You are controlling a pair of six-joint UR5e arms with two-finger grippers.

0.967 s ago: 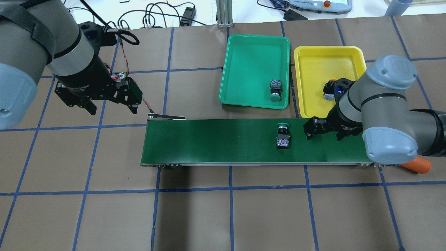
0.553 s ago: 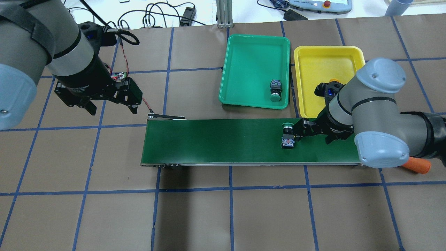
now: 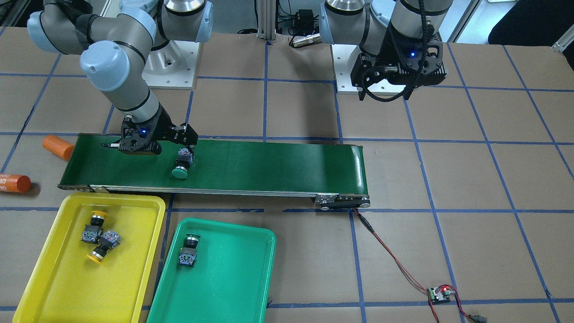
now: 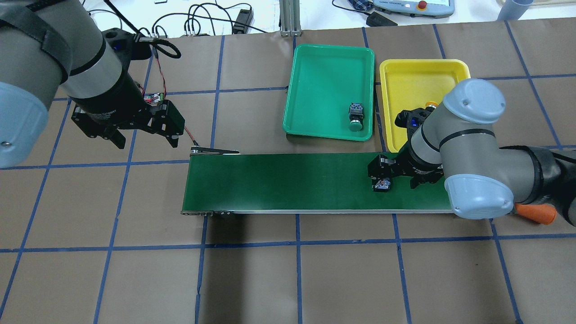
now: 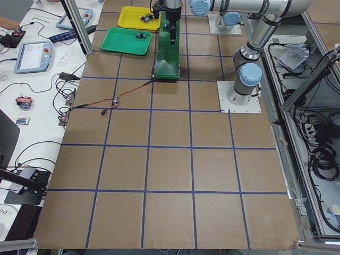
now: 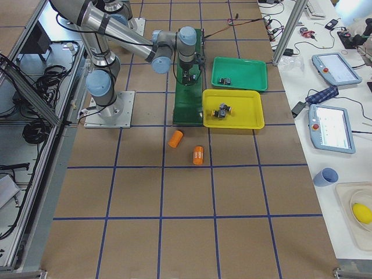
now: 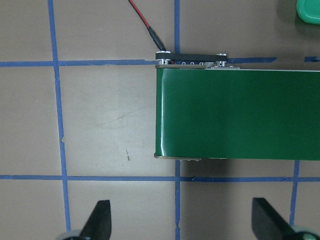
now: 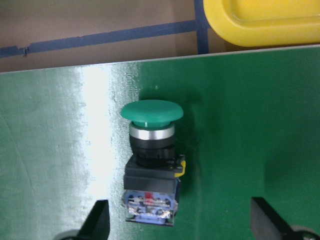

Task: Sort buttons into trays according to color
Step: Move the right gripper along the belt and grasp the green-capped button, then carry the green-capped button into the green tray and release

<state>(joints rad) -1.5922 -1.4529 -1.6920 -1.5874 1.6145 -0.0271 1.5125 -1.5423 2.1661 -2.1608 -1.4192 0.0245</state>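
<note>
1. Long dark-green conveyor belt point(image 4: 279, 180): carries the one unsorted piece.
2. Shallow green plastic tray point(image 4: 333, 47), holding a sorted green button point(image 3: 188, 249); shallow yellow plastic tray point(image 4: 423, 63), holding two yellow buttons point(image 3: 101, 237).
3. Right gripper point(image 4: 396, 174): spread, straddling for pickup.
4. Left gripper point(image 7: 181, 215): spread, parked off the belt's end.
5. Green-capped push-button point(image 8: 152, 150): lying on the belt between the right fingers.

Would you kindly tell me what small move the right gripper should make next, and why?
Probably ease the right gripper down over the green button and close on its block. In the right wrist view the jaws stand open, the button lying on the conveyor belt between the fingertips, not yet gripped. It belongs in the green tray.
</note>
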